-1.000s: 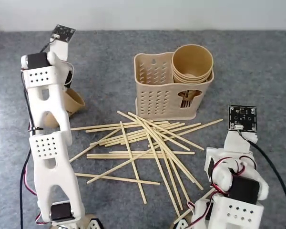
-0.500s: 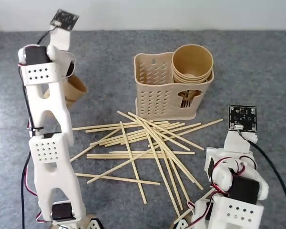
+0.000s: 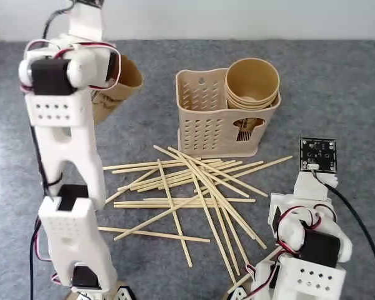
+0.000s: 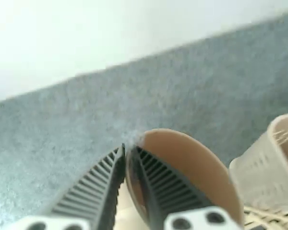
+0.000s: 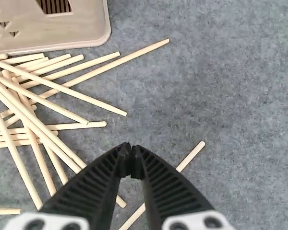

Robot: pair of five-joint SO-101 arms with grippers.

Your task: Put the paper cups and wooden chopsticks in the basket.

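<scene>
Your basket (image 3: 206, 125) sits mid-surface (image 3: 337, 75), with the stacked cups (image 3: 252, 84) in its right compartment. Loose chopsticks (image 3: 187, 187) lie crisscrossed just in front of it. Left of the basket, your left fingers (image 4: 98, 177) hold a single cup (image 3: 122, 81) above the surface. Your right fingers (image 5: 105, 177) sit near right, beside the pile's edge.

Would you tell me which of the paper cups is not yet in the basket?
The cup gripped by the left hand, left of the basket; the others sit stacked inside it.

White perforated arms (image 3: 65, 144), black servos (image 3: 49, 78).
Dark ribbed fingers (image 5: 156, 187); red and white wires (image 3: 287, 219); small black camera board (image 3: 317, 155) with screws at corners.
</scene>
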